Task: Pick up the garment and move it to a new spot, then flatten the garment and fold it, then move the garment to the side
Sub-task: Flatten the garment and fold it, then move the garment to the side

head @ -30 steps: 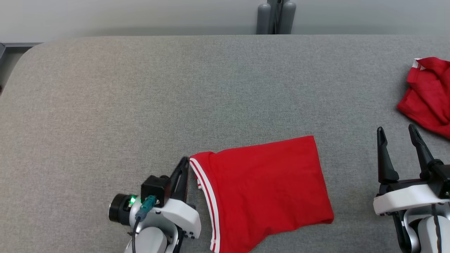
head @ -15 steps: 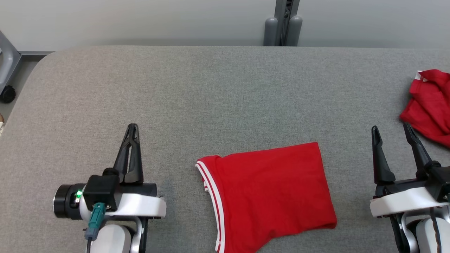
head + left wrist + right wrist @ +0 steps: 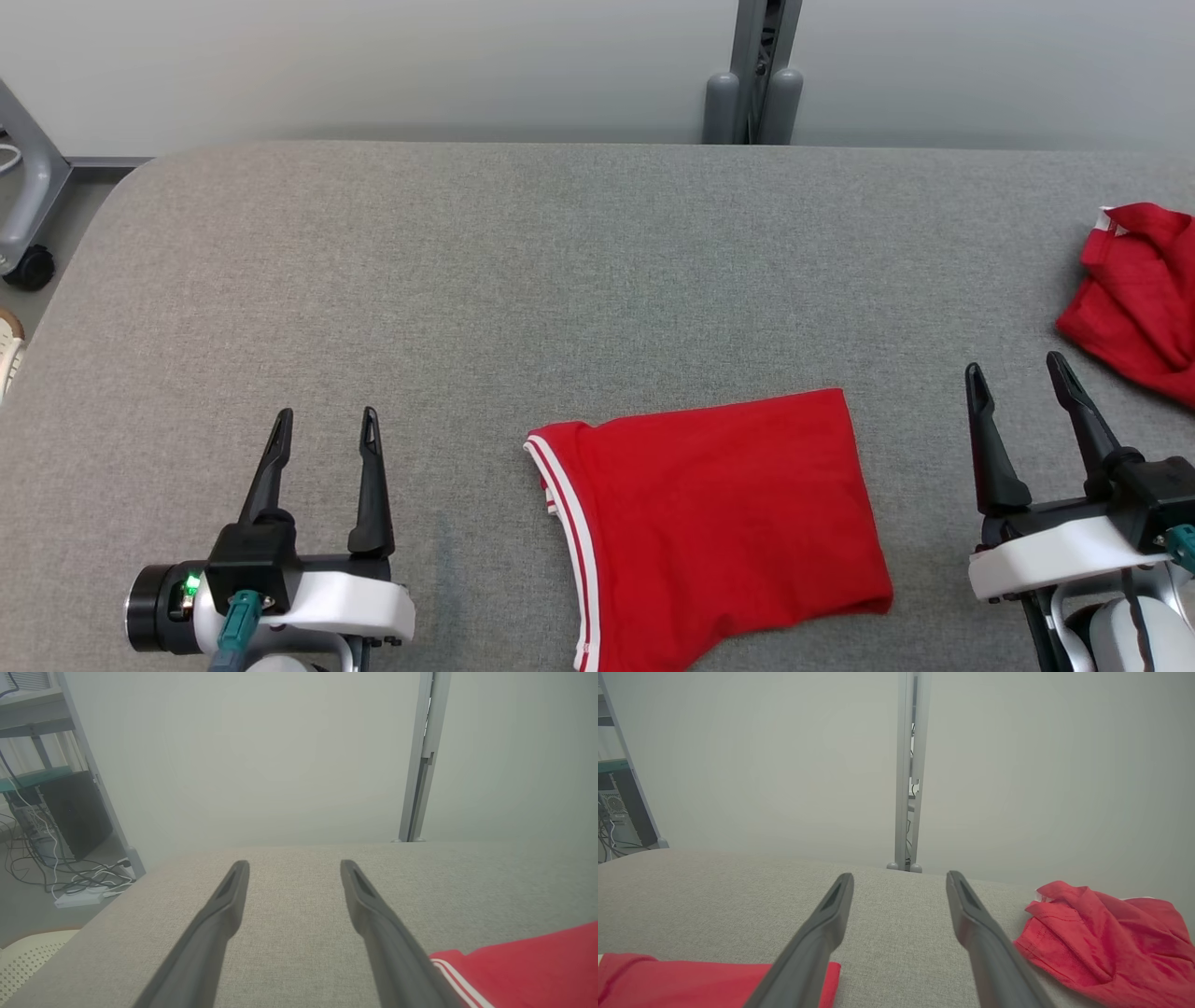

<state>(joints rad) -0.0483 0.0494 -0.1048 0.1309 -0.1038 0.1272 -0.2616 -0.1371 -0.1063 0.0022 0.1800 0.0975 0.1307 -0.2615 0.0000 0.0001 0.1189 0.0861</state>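
The garment (image 3: 709, 523) is red with white striped trim and lies folded flat on the grey padded table (image 3: 560, 280), near the front edge at the centre. My left gripper (image 3: 326, 415) stands open to the garment's left, well apart from it, nothing between its fingers. In the left wrist view the left gripper (image 3: 294, 864) points over bare table, with the garment's trimmed corner (image 3: 523, 970) at the lower right. My right gripper (image 3: 1014, 366) is open to the garment's right. Seen from the right wrist, the right gripper (image 3: 900, 876) is empty and the garment (image 3: 691, 982) lies at the lower left.
A second red garment (image 3: 1134, 299) lies crumpled at the table's right edge, close beyond the right gripper; it appears as the crumpled garment (image 3: 1101, 947) in the right wrist view. A grey post (image 3: 752, 70) stands behind the table. A wheeled stand (image 3: 23, 215) and floor cables (image 3: 74, 896) are off the left end.
My left gripper has let go of the garment's trimmed edge, drawn back to the left and opened. The head camera has tilted, shifting the whole picture down. The right gripper stays open.
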